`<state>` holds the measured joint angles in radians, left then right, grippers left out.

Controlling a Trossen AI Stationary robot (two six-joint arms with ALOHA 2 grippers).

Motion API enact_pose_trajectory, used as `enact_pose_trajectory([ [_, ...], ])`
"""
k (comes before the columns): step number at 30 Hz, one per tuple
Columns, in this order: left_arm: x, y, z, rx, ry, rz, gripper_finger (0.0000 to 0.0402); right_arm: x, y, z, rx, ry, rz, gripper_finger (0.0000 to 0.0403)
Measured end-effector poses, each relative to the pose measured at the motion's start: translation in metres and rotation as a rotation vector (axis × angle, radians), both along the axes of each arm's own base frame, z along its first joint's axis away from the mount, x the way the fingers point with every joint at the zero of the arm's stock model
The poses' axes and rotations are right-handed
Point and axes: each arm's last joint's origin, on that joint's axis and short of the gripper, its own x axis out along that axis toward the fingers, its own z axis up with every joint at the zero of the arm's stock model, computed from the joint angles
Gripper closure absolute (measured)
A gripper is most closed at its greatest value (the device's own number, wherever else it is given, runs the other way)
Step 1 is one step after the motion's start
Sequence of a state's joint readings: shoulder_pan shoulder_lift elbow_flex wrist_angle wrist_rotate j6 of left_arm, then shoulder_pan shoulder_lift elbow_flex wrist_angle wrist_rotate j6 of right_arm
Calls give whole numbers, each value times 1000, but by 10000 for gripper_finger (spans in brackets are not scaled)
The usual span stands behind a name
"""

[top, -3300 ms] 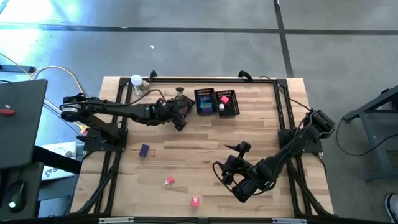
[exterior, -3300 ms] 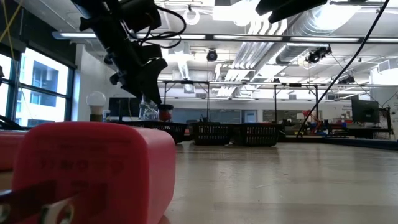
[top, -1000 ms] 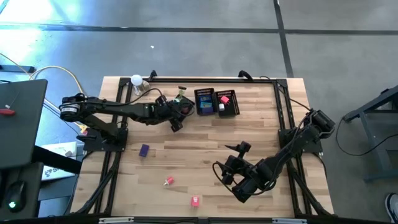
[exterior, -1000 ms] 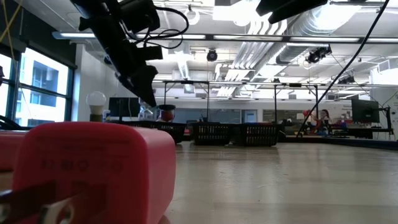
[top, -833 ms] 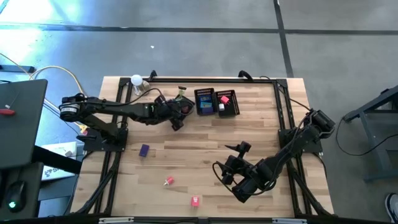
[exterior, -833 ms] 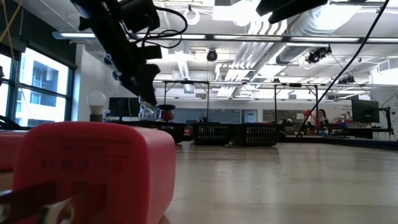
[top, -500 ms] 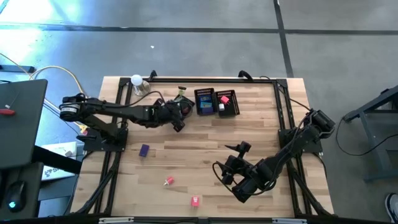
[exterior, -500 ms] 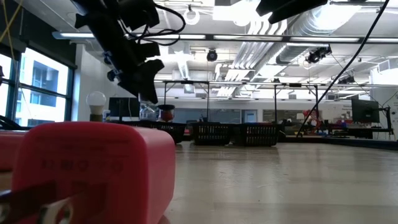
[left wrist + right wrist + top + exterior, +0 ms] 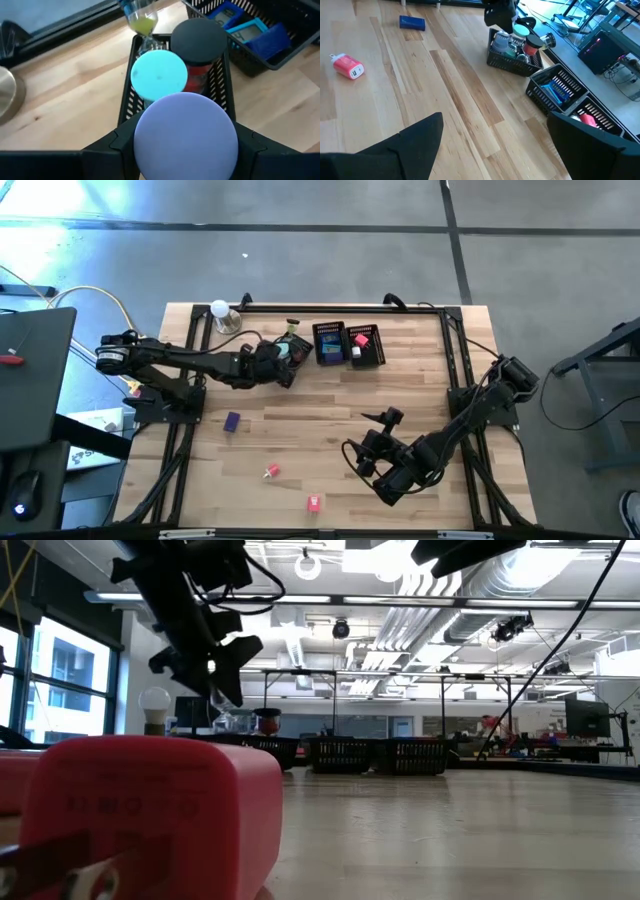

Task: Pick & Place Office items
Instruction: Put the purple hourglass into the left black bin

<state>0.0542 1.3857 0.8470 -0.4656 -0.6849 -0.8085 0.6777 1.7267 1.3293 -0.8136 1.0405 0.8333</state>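
Observation:
My left gripper (image 9: 280,365) (image 9: 185,145) is shut on a pale purple round piece (image 9: 185,130), just in front of the leftmost black mesh basket (image 9: 126,100). Inside that basket stand a teal-topped cylinder (image 9: 159,75), a black-topped red cylinder (image 9: 199,41) and a small glass with green in it (image 9: 141,20). My right gripper (image 9: 370,436) (image 9: 502,150) hovers open above the table's near right part. A purple block (image 9: 232,421), a small red piece (image 9: 271,471) and a pink plug (image 9: 313,503) lie loose on the table. My left gripper pinches the purple round piece by its two opposite sides (image 9: 142,145) between its two fingers. The fingers slant downward, coming from the table's left. The piece is lifted clear of the table, its round face toward the wrist camera.
Two more mesh baskets (image 9: 328,343) (image 9: 366,346) stand to the right of the first; one holds blue pieces, the other pink and white. A white ball on a metal base (image 9: 220,311) stands at the far left corner. The pink plug (image 9: 140,820) fills the low view's foreground.
My left gripper has rolled about its own pointing line, staying beside the leftmost basket with the purple piece still between its fingers. My right arm has kept still.

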Motion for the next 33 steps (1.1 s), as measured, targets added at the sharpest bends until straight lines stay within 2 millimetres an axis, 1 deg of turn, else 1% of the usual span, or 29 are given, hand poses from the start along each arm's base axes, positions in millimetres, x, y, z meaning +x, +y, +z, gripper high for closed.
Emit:
enact_pose_trajectory([
  [3,0,2,-2,-29,-7,16,211,0,0,0,1,-1,0,56],
  [7,4,5,-10,-85,3,17,211,0,0,0,1,-2,0,56],
  [10,6,8,-16,-85,31,23,211,0,0,0,1,-2,0,56],
  [14,7,10,-19,-90,42,28,211,0,0,0,-2,-4,-2,56],
  [33,8,10,-20,-76,65,-10,209,1,0,0,-15,1,8,56],
])
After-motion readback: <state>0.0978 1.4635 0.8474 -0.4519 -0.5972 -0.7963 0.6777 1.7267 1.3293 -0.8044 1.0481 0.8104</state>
